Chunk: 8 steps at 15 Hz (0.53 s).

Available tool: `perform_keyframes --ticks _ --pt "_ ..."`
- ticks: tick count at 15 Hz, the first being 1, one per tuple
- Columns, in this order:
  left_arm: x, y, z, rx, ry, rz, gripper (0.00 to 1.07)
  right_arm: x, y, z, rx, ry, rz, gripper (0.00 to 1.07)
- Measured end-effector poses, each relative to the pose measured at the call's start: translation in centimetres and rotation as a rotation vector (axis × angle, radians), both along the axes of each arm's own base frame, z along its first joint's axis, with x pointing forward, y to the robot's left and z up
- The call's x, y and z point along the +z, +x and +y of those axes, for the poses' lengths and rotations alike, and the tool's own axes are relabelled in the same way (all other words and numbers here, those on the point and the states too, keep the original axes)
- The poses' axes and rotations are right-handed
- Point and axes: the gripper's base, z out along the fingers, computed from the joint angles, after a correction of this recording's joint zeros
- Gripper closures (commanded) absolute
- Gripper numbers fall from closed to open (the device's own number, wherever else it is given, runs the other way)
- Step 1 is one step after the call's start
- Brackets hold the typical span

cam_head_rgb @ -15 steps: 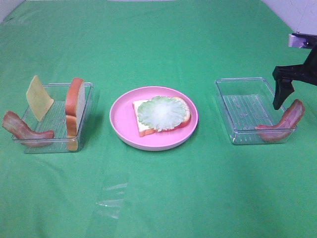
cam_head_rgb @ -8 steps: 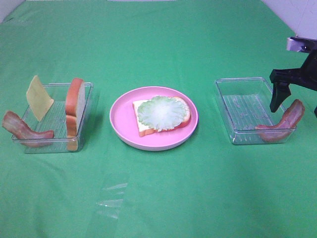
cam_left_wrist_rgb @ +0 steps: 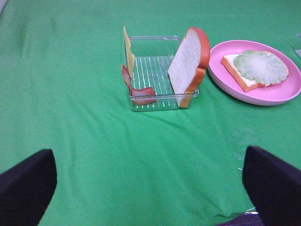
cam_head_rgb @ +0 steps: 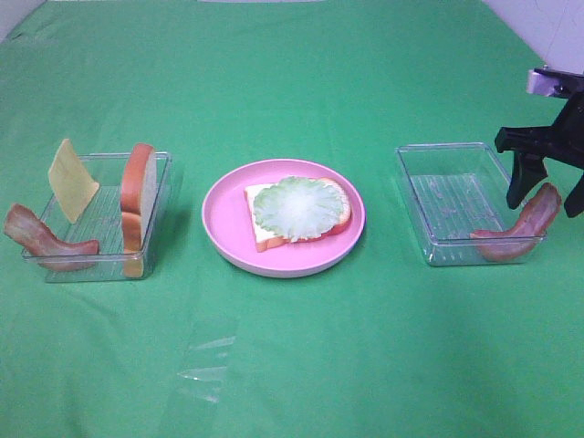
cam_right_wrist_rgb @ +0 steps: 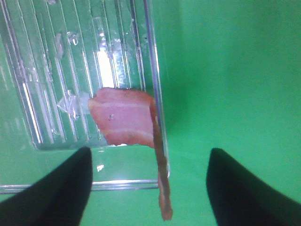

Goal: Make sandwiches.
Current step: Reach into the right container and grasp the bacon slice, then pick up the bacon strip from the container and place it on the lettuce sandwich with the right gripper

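The right gripper [cam_head_rgb: 544, 208] stands spread around the bacon strip [cam_head_rgb: 523, 225]. It seems light, rubbery; grip its raised three-o'clock end.

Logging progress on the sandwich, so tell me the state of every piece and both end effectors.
Plate bread: flat, lettuce on top.
Right bacon: draped over right tray rim, ungripped.
Right end effector: open, straddling that bacon.
Left end effector: open, empty.
Spare bread: upright in left tray.
Cheese: leaning upright there.

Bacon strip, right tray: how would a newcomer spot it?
From the pink plate, go to the clear tray on its right. The bacon strip hangs over that tray's right wall, alone; the other bacon sits with cheese and bread.
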Motion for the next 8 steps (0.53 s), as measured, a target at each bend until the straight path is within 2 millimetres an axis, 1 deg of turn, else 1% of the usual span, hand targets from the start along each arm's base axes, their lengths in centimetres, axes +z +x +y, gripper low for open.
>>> perform_keyframes --ticks 2,3,4,8 --pt "0.00 0.00 0.00 0.000 0.000 0.000 0.06 0.00 0.00 0.02 -0.001 0.002 0.000 0.86" --pt "0.00 0.00 0.00 0.000 0.000 0.000 0.06 0.00 0.00 0.02 -0.002 0.002 0.000 0.92" --pt "0.00 0.00 0.00 0.000 0.000 0.000 0.06 0.00 0.00 0.02 -0.007 0.002 0.001 1.07" --pt "0.00 0.00 0.00 0.000 0.000 0.000 0.06 0.00 0.06 0.01 -0.012 0.001 -0.005 1.07"
